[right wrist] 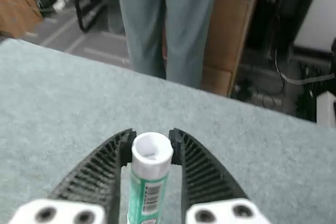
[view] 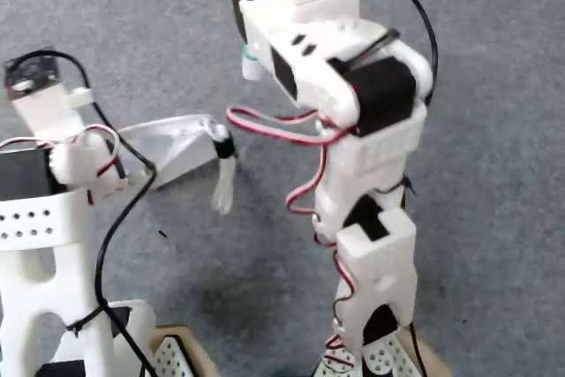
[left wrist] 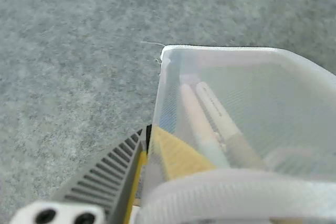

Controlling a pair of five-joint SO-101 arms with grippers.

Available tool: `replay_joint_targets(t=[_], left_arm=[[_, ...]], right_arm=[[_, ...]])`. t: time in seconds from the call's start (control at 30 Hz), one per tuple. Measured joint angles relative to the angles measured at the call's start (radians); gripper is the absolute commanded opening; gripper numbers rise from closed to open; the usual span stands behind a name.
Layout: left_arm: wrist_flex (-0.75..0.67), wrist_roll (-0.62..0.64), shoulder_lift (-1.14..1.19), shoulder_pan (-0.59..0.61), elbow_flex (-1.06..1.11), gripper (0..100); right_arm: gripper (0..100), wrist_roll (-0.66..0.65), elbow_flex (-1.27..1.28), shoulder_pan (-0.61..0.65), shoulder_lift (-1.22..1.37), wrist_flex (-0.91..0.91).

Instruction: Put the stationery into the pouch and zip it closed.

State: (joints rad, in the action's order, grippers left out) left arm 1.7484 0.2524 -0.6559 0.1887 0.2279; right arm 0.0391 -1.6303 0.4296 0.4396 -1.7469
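Right gripper point(right wrist: 151, 139): closed on the glue stick point(right wrist: 148, 187), jaws pinching it at the cap, with the body hanging down below the fingertips. In the high view it holds the stick up above the counter point(view: 494, 130), well apart from the pouch.

Glue stick: white cap, green body with a printed label. Judged light, rigid and smooth. A round plastic barrel may twist or slide between the pads, so a firm pinch across the barrel suits it.

Left gripper point(left wrist: 151, 139): clamped on one edge of the pouch point(left wrist: 252, 103). A ribbed jaw lies outside the pouch, and a yellow pad shows through its wall.

Pouch: translucent white, finely ribbed, with a white bound edge and a loose thread at the corner. Two pale pens point(left wrist: 210, 119) lie side by side inside. In the high view it stretches from the left gripper toward the middle, low over the counter. Cannot tell whether it touches, or whether the mouth is open.

Judged light and limp. The mouth is unlikely to stay open unaided, and the pens can slide. The best hold is on the bound edge beside the zip, where it looks stiffest. Zipping will likely need one end held.
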Motion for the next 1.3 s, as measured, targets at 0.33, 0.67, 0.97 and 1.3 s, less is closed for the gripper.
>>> replay_joint_targets(t=[0.33,0.67,0.97,1.3], left_arm=[[0.0,-0.005,0.0,-0.206,0.0,3],[0.002,-0.009,0.0,-0.224,0.0,3],[0.002,-0.009,0.0,-0.224,0.0,3],[0.002,-0.009,0.0,-0.224,0.0,3]], right_arm=[[1.1,-0.003,0.0,0.157,-0.127,0.0],[1.1,-0.006,-0.002,0.31,-0.152,-0.012],[1.1,-0.006,0.081,0.316,-0.153,-0.012],[1.1,-0.006,0.295,0.316,-0.287,-0.012]])
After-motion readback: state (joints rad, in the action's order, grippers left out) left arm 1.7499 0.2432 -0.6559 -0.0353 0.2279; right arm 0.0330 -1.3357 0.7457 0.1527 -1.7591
